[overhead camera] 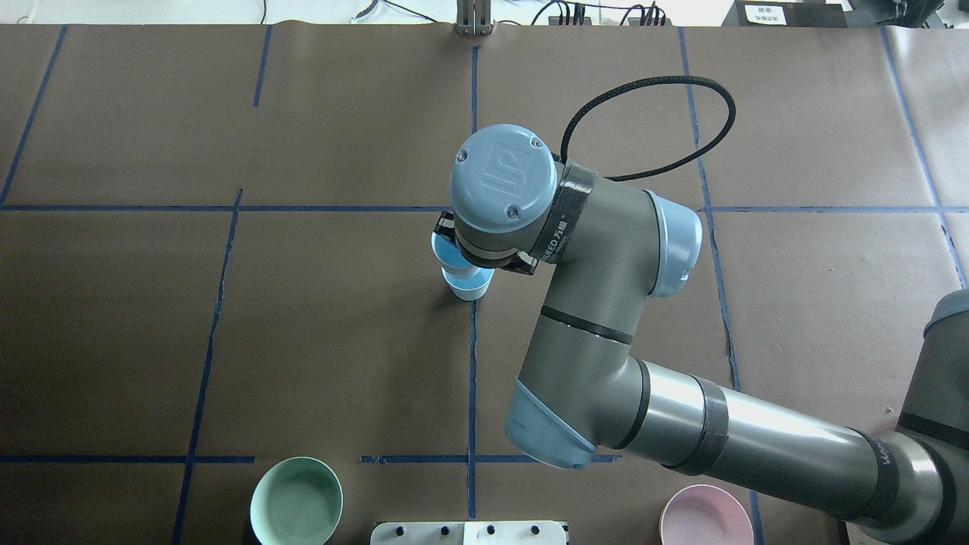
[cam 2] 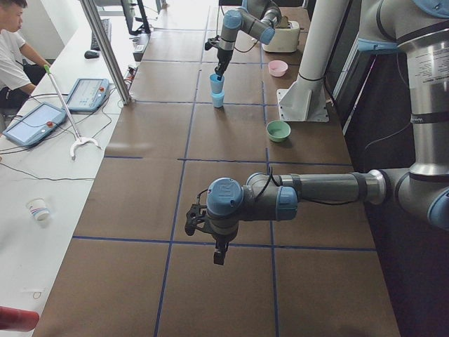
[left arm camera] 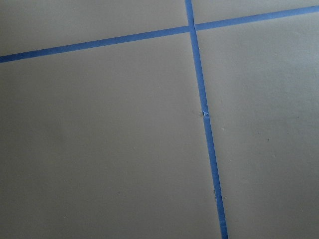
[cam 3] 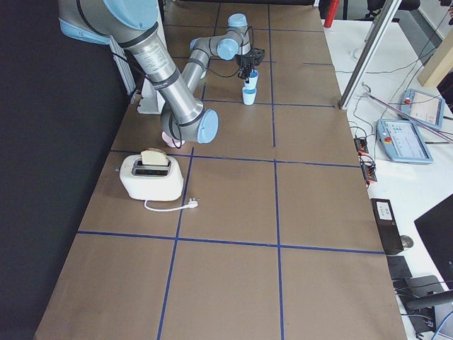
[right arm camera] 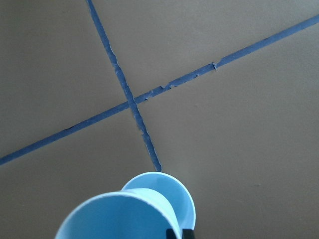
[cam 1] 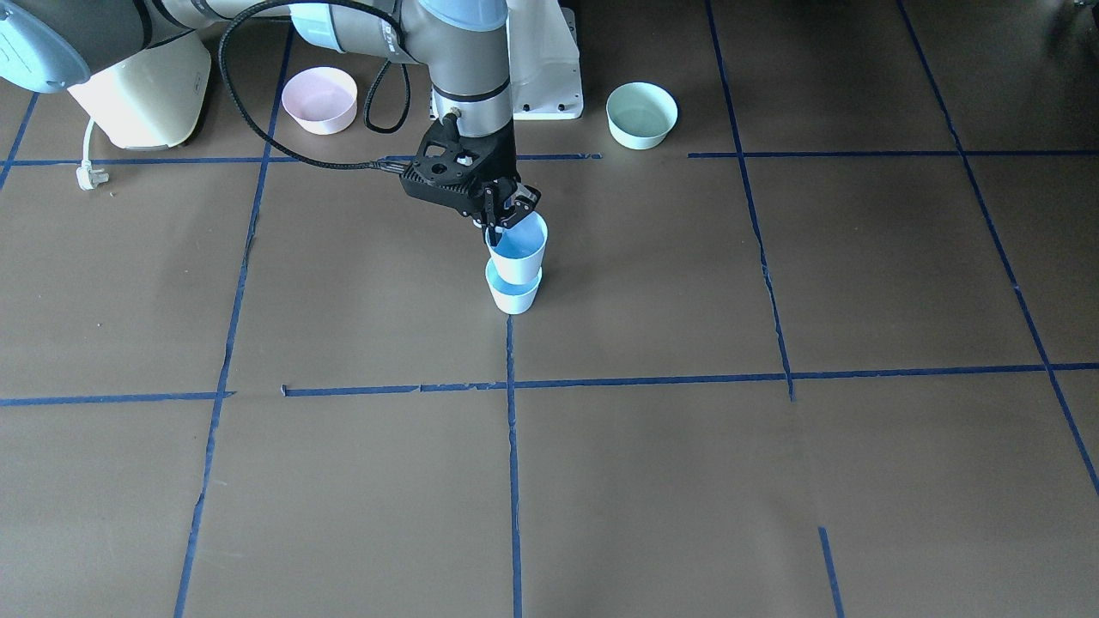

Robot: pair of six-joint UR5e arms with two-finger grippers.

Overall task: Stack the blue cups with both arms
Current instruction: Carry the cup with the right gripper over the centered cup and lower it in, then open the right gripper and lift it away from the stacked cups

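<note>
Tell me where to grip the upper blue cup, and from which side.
Pinch the rim of the upper pale-blue tapered cup from above, one finger inside, one outside: it is upright, mouth open, its base nested in the lower pale-blue cup. The black right hand grips it so.

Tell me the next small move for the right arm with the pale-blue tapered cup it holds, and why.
Probably ease the right gripper straight down a little. It pinches the rim of the upper pale-blue tapered cup, whose base is only just inside the lower pale-blue tapered cup standing on the table. Releasing now might leave it crooked.
</note>
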